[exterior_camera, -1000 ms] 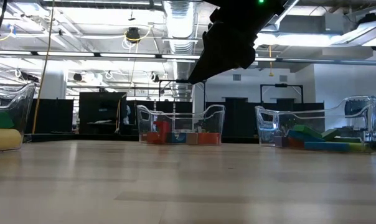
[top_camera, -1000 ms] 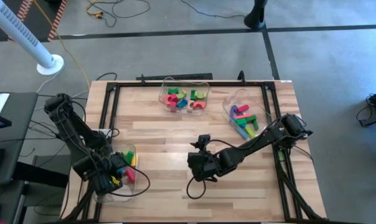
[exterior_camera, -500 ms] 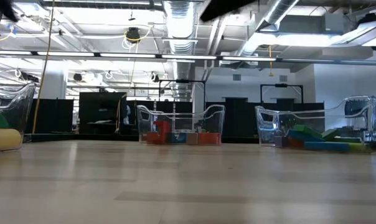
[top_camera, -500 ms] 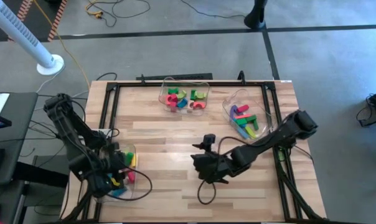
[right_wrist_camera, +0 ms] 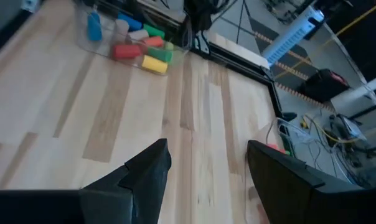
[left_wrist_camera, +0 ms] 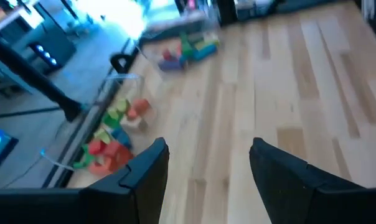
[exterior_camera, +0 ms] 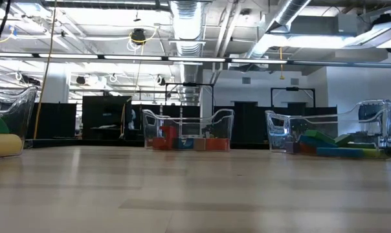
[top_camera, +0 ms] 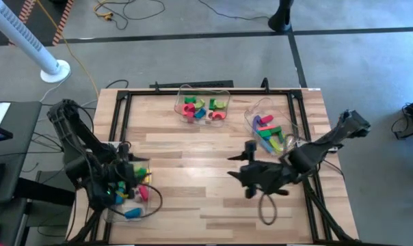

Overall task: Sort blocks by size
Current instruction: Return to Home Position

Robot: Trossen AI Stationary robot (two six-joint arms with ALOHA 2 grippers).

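Jaws spread empty on left arm (top_camera: pixel 76 140) and right arm (top_camera: pixel 316 147); we should raise the right clear of the upper-right bin (top_camera: pixel 249 117) and blocks (top_camera: pixel 268 133) heading home.

Wooden table (top_camera: pixel 186 157), seen from above
- Centre bin (top_camera: pixel 205 88), far edge: red, green and pink blocks (top_camera: pixel 203 109)
- Right bin (top_camera: pixel 250 114), far right: pink, green and blue blocks (top_camera: pixel 268 132)
- Left bin (top_camera: pixel 142 203), near left: yellow, pink and blue blocks (top_camera: pixel 142 175); left gripper (top_camera: pixel 124 184) above it
- Right gripper (top_camera: pixel 235 175) over bare wood, right of centre
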